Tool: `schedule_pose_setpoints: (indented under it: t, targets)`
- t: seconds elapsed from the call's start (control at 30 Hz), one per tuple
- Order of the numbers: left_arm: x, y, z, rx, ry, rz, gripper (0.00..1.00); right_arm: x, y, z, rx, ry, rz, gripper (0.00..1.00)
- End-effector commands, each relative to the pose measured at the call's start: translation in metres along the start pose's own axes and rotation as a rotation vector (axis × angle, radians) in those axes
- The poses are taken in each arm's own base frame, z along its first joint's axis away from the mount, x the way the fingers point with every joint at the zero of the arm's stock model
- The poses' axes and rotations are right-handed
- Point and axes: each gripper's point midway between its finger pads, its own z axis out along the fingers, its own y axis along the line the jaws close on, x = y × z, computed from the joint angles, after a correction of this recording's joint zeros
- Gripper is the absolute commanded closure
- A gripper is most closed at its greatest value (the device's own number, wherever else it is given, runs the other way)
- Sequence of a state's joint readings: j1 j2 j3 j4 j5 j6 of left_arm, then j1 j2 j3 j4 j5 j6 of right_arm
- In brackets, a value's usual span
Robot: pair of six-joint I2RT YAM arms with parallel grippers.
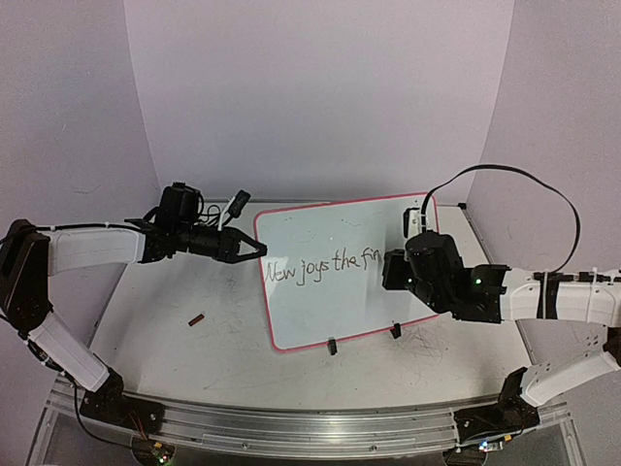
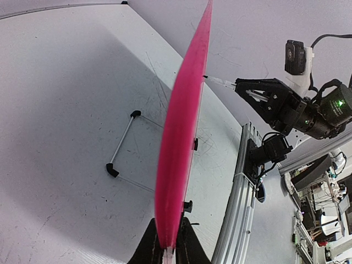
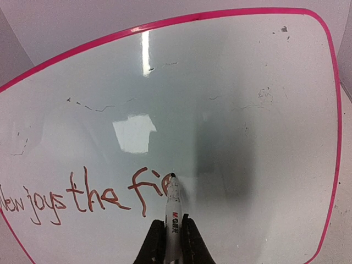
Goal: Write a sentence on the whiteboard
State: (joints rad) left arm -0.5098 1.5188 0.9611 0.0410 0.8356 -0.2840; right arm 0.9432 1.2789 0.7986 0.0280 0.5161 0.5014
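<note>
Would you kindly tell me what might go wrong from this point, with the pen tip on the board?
1. The whiteboard stands propped up, pinched at one edge only by the left gripper. Pressure from the marker far from that grip might swing or tip it.
2. The right gripper has the marker tip on the board right beside the sentence; a slip could streak the letters.

You've got one whiteboard (image 1: 340,291), one marker (image 3: 172,212), one left claw (image 1: 258,249) and one right claw (image 3: 172,235), two black clips (image 1: 332,346), and one small brown piece (image 1: 197,318).
</note>
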Motion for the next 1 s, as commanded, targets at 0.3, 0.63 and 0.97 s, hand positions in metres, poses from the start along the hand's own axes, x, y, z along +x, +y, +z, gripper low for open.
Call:
schedule_pose_setpoints:
  t: [0.3,0.63,0.97]
  targets:
    - [-0.001,-0.011,0.006,0.017,0.020,0.018,0.91,0.025,-0.012,-0.005,0.004,0.078,0.011,1.00]
    - [-0.001,-0.010,0.006,0.013,0.020,0.017,0.91,-0.013,0.003,-0.018,-0.074,-0.023,0.063,1.00]
    - [-0.002,-0.012,0.005,0.015,0.017,0.021,0.91,-0.013,-0.013,-0.008,0.007,-0.037,0.058,1.00]
